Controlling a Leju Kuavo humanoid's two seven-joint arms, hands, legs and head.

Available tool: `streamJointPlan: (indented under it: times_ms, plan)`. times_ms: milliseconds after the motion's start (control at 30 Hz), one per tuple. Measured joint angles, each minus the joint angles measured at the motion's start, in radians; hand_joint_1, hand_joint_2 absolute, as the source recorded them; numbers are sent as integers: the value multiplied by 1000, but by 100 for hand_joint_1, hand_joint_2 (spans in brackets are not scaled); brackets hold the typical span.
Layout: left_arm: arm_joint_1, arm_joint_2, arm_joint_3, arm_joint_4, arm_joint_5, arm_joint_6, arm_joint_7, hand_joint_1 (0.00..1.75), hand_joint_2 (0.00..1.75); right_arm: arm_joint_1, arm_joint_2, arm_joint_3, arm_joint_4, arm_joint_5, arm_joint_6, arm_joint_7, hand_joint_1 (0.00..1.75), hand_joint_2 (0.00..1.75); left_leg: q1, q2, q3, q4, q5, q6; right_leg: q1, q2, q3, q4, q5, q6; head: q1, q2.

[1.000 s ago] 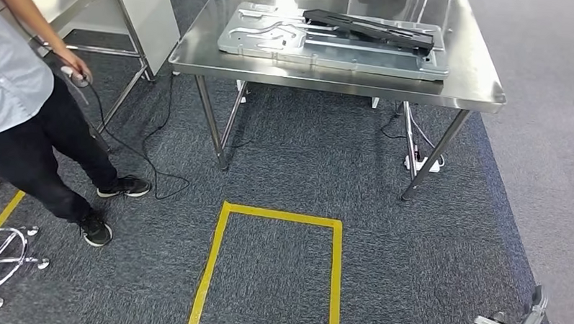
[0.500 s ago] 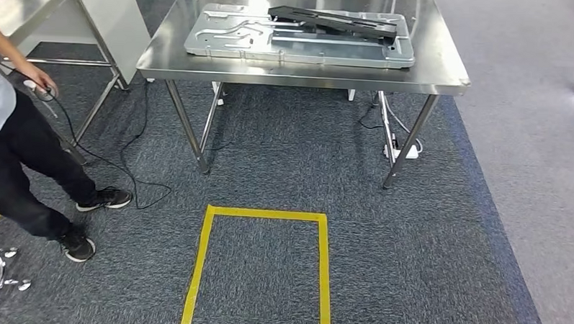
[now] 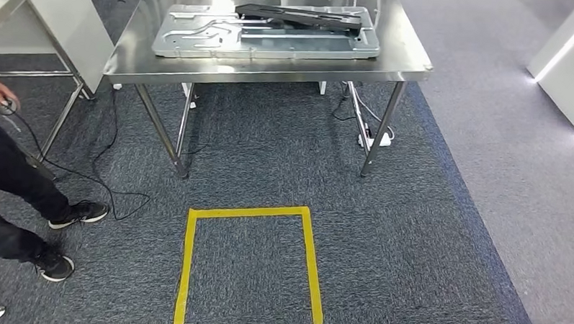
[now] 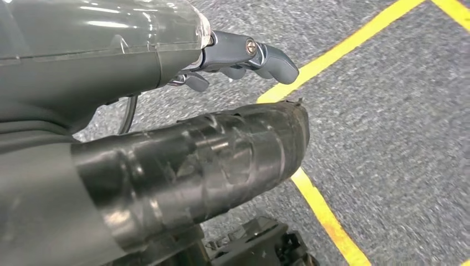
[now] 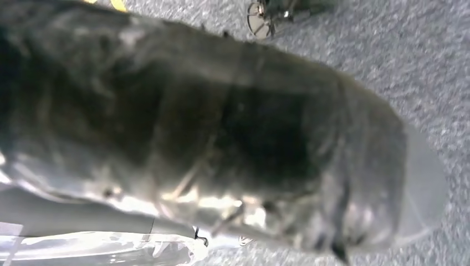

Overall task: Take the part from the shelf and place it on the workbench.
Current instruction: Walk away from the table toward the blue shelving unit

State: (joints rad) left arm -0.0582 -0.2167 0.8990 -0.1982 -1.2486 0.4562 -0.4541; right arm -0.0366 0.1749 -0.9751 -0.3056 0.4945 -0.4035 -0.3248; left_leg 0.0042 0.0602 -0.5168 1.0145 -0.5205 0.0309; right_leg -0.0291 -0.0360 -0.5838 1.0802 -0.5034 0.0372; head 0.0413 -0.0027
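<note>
A steel workbench (image 3: 273, 64) is seen at the far side of the carpet, carrying a flat metal tray (image 3: 202, 33) with a long black part (image 3: 303, 17) laid across its far right portion. Whether this black piece is the part named in the task cannot be told, and no shelf is seen.

The left hand (image 4: 166, 138) is seen hanging over the carpet beside a yellow tape square (image 3: 248, 265). Its thick taped thumb is shown close to the lens, with lighter fingers (image 4: 260, 52) curled beyond it, and nothing is seen held. The right hand (image 5: 221, 138) is caught as a dark blur over the carpet, and the state of its fingers cannot be told.

The robot is judged to be between stations, with the pick apparently not yet made.

Several risks are judged from here. A black cable (image 3: 89, 169) is trailed over the floor from the bench legs toward a person (image 3: 16, 196) standing at the near left, and a foot could be snagged on it if the path is taken to that side. A white power strip (image 3: 375, 140) is lying by the bench's right legs, where a step could land on it. The person could be brushed by a swinging arm. The bench is already largely taken up by the tray, so little bare steel is left for setting anything down.
</note>
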Motion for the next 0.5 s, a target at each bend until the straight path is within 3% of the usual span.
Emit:
streamJointPlan:
  times_ms: [33, 100, 167, 233, 300, 333, 367, 400, 433, 500]
  plan:
    - [-1, 0, 0, 0, 0, 0, -1, 0, 0, -2, 3, 0, 5, 3, 2, -2, 0, 0, -2, 5, -2, 6, -5, -6, 2, -6, 10, -22, 1, -6, -1, 0]
    - [-3, 0, 0, 0, 0, 0, -1, 0, 0, -4, 7, 0, 13, 5, 3, -2, 0, 0, -3, 14, 0, 8, -7, -16, 5, 5, 6, -24, 0, -22, -3, 0]
    - [-4, 0, 0, 0, 0, 0, -2, 0, 0, -4, 7, 0, 18, 6, 4, -4, 0, 0, 2, 5, -2, 24, -24, -26, 5, 17, 3, -28, 6, -35, -3, 0]
    - [-2, 0, 0, 0, -1, 0, -2, 0, 0, -6, 7, 1, 21, 12, 11, -11, 0, 0, 6, -25, -34, 101, -80, -33, 4, 29, -2, -32, 14, -46, -3, 0]
    - [0, 0, 1, 0, -1, -1, -3, 0, 0, -8, 7, 3, 23, 23, 23, -23, 0, 0, 7, -44, -89, 224, -142, -35, 8, 45, -10, -32, 18, -52, -3, 0]
    - [1, 0, 1, 0, -1, -1, -3, 0, 0, -8, 7, 4, 24, 29, 30, -28, 0, 0, 6, -48, -107, 267, -154, -33, 10, 55, -12, -31, 20, -54, -3, 0]
    - [1, 0, 1, 0, -1, -2, -4, 0, 0, -8, 7, 5, 25, 34, 34, -33, 0, 0, 6, -50, -110, 274, -144, -29, 12, 65, -13, -31, 21, -54, -3, 0]
    - [2, 0, 1, 0, -1, -2, -4, 0, 0, -8, 7, 7, 26, 38, 37, -36, 0, 0, 6, -55, -95, 244, -116, -24, 14, 77, -13, -31, 22, -54, -3, 0]
    - [1, 0, 1, 0, -1, -2, -4, 0, 0, -8, 7, 9, 27, 41, 39, -39, 0, 0, 5, -65, -65, 184, -78, -17, 15, 88, -12, -30, 23, -53, -3, 0]
    - [2, 1, 2, 0, -1, -3, -4, 0, 0, -11, 10, 11, 31, 46, 39, -40, 0, 0, 2, -109, -10, 59, -24, -3, 15, 109, -13, -29, 27, -47, -3, 0]
